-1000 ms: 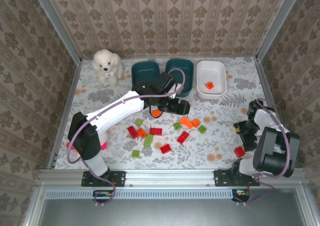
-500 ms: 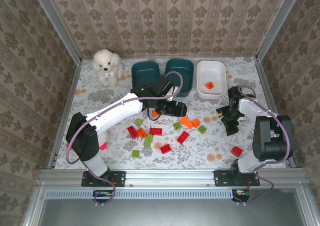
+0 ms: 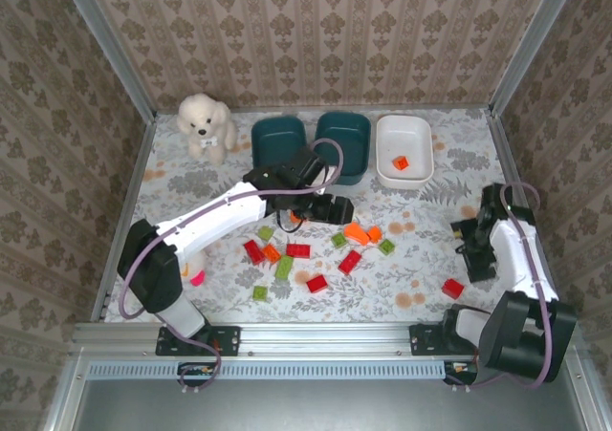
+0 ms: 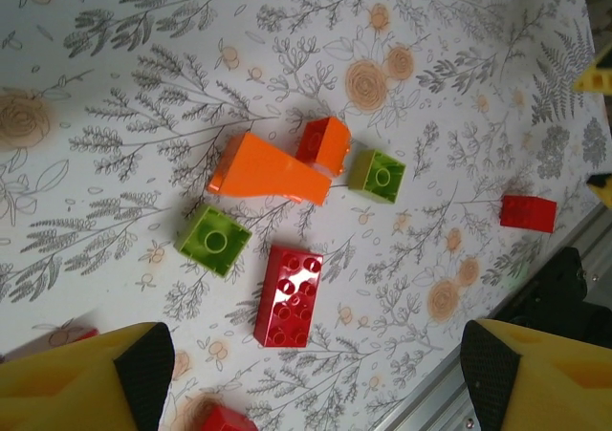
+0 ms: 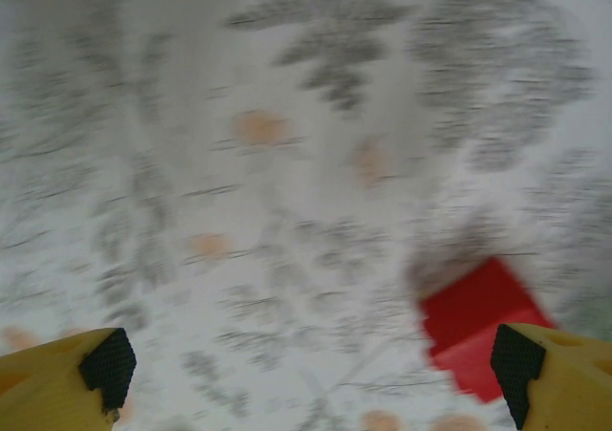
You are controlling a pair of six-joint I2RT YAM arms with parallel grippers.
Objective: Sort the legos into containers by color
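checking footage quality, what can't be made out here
- Right wrist view: motion blur smears the red lego; studs unreadable.
- Left wrist view: bottom red lego cut off by the edge.
- Top view: left arm covers part of an orange lego and the teal tub's near rim.

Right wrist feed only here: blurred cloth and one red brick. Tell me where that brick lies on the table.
Observer: The red brick lies alone near the front edge on the right side, apart from the main scatter of legos at mid-table.
Operator: Report what has been sorted.
Observer: The white tub, rightmost of three tubs along the back, holds one orange-red brick.
Operator: Give me the left arm.
Observer: The left gripper hangs over the mid-table scatter, jaws apart with nothing between them.
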